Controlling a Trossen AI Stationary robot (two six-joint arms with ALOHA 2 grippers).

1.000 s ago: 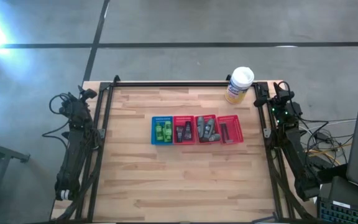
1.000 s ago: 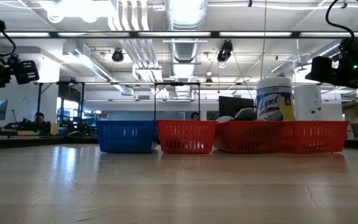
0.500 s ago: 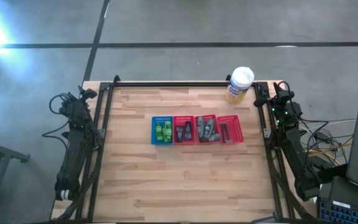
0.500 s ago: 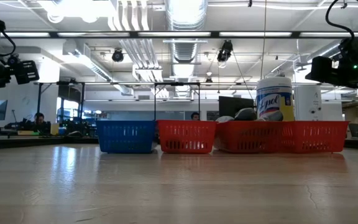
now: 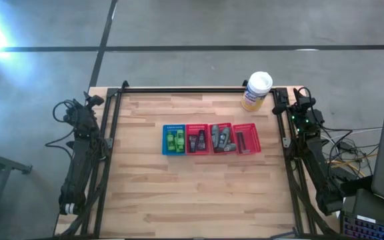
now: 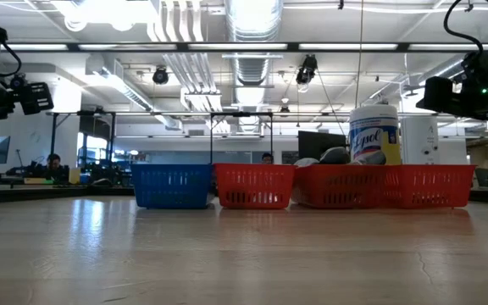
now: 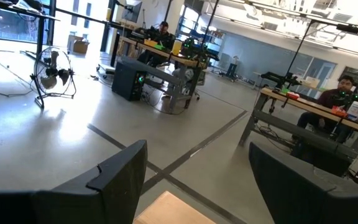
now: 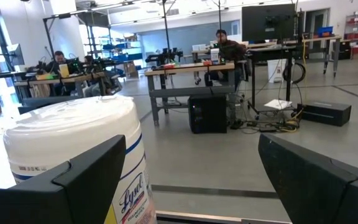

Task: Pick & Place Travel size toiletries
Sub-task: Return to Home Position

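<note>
Where the toiletries (image 5: pixel 215 136) lie: all inside a row of four small slotted bins at the middle of the wooden table (image 5: pixel 179 193); the bins touch side by side.
Blue bin (image 5: pixel 165 140): at the left end of the row; it holds the bright green packets (image 5: pixel 174 139).
First red bin (image 5: pixel 197 125): just beside the blue one; small dark tubes (image 5: pixel 197 141) lie in it.
Middle red bin (image 5: pixel 222 124): the grey deodorants (image 5: pixel 223 138) fill it, and in the low view their rounded tops show above the rim.
Last red bin (image 5: pixel 254 140): at the right end; it holds a thin dark stick (image 5: pixel 243 141), too small to name more exactly.
Lysol wipes canister (image 5: pixel 257 91): upright at the far edge of the table, behind the row and apart from it.
Left gripper (image 7: pixel 194 149): raised at the far left corner of the table, on its folded arm; jaws wide apart, nothing between them.
Right gripper (image 8: pixel 191 143): raised at the far right corner, near the canister; jaws wide apart, holding nothing.
Room: people (image 7: pixel 344 84) sit at desks far behind the table.
</note>
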